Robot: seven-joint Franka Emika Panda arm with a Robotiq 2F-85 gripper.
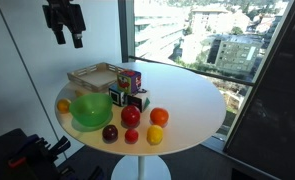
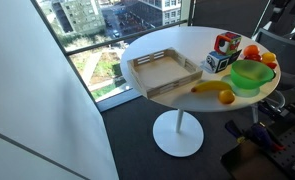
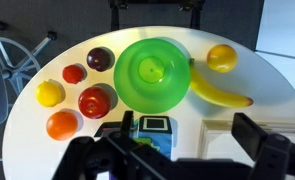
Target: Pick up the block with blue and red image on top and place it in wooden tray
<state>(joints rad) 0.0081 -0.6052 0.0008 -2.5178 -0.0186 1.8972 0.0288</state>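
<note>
The block, a small magenta cube with a red-and-blue picture, stands on the round white table on top of two black-and-white cubes. It also shows in an exterior view. The wooden tray lies empty beside it, and shows in an exterior view and at the lower right of the wrist view. My gripper hangs open and empty high above the bowl's side of the table. In the wrist view its fingers frame a black-and-white cube. The block is not clear there.
A bright-green bowl stands mid-table with a banana and an orange on one side. A plum, apple, lemon and other toy fruits lie on the other side. Windows lie beyond the table edge.
</note>
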